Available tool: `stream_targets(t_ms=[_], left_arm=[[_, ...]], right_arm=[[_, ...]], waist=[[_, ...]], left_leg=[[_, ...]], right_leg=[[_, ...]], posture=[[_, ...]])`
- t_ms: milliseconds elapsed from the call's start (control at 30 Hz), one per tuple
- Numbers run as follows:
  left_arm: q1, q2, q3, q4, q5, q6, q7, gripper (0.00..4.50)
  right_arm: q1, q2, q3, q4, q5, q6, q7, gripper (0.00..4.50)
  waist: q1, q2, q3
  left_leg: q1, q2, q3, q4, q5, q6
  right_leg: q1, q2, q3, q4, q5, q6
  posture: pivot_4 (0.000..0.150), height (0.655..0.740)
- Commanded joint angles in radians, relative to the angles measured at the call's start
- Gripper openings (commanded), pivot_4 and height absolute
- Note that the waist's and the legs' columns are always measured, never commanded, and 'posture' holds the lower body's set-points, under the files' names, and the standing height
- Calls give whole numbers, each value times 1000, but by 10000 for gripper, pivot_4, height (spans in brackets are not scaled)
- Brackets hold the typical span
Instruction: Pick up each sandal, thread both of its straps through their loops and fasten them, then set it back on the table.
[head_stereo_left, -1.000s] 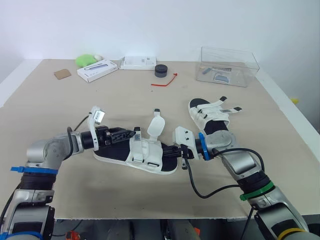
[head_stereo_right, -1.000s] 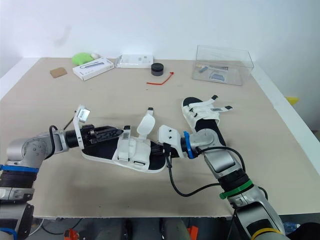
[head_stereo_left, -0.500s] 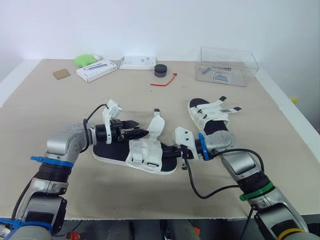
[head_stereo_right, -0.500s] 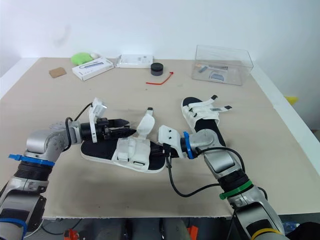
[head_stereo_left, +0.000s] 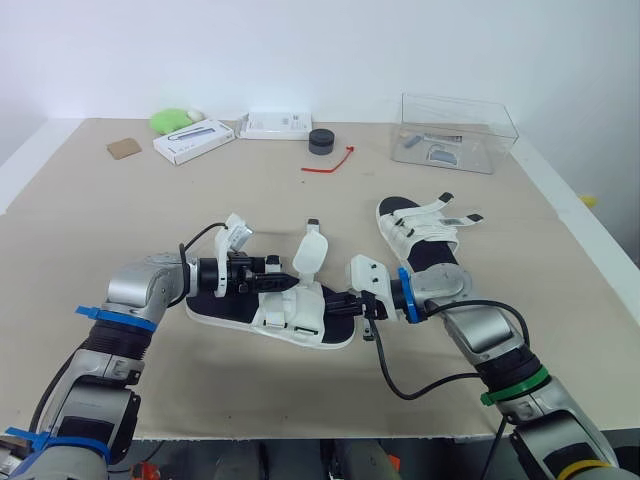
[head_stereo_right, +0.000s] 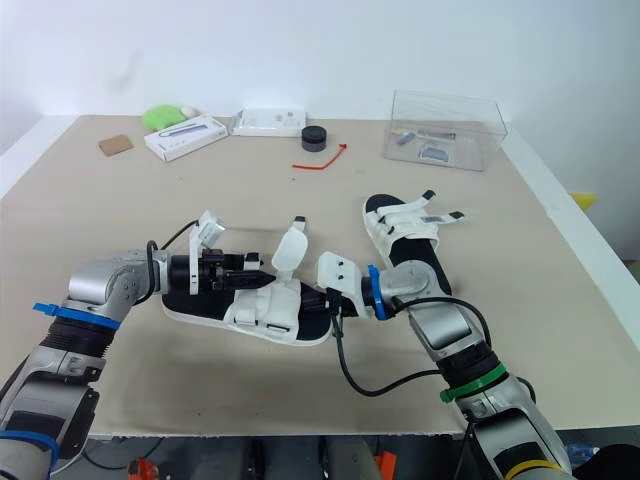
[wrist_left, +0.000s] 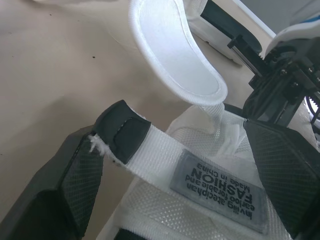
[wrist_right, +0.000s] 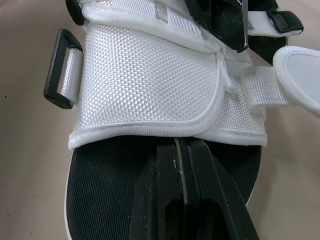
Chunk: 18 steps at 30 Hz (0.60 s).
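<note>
The left gripper (head_stereo_left: 278, 284) has moved forward from the heel end of the near sandal (head_stereo_left: 300, 322) and is now over its middle straps, while the right arm has held its place. On the table (head_stereo_left: 120, 220) the near sandal lies flat, toe toward the right gripper (head_stereo_left: 348, 304), with the second sandal (head_stereo_left: 425, 235) just beyond it, straps loose. The right gripper is clenched on the near sandal's toe end, fingers pressed together over the black footbed. The left gripper is spread, its fingers (wrist_left: 75, 185) straddling a labelled strap (wrist_left: 200, 180). A padded flap (head_stereo_left: 310, 255) stands upright beside it. A black loop (wrist_right: 60, 70) at the upper's edge has a white strap through it.
</note>
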Motion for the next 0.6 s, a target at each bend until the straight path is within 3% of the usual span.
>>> stream_targets(t_ms=[33,267,500,600], left_arm=[[-32,15,49,29,24,-44,9,44178],[-110,-5,130,84,19,-118,26,44178],[-175,-93,233,150,-128,191,97,44178],[-219,-119,227,212,-129,289,126,44178]], right_arm=[[15,-16,11,4,-25,17,-5,0],[6,-10,17,16,-27,12,-1,0],[-2,-4,20,28,-30,6,2,0],[-3,-4,21,29,-31,5,3,0]], waist=[[0,0,0],[1,0,0],[0,0,0],[-1,0,0]], left_leg=[[0,0,0,0,0,0],[-1,0,-1,0,0,0],[-1,0,0,0,0,0],[-1,0,-2,1,0,0]], right_leg=[[0,0,0,0,0,0],[0,0,0,0,0,0],[0,0,0,0,0,0],[0,1,-1,0,0,0]], posture=[[1500,7400],[1500,7400],[1500,7400],[1500,7400]])
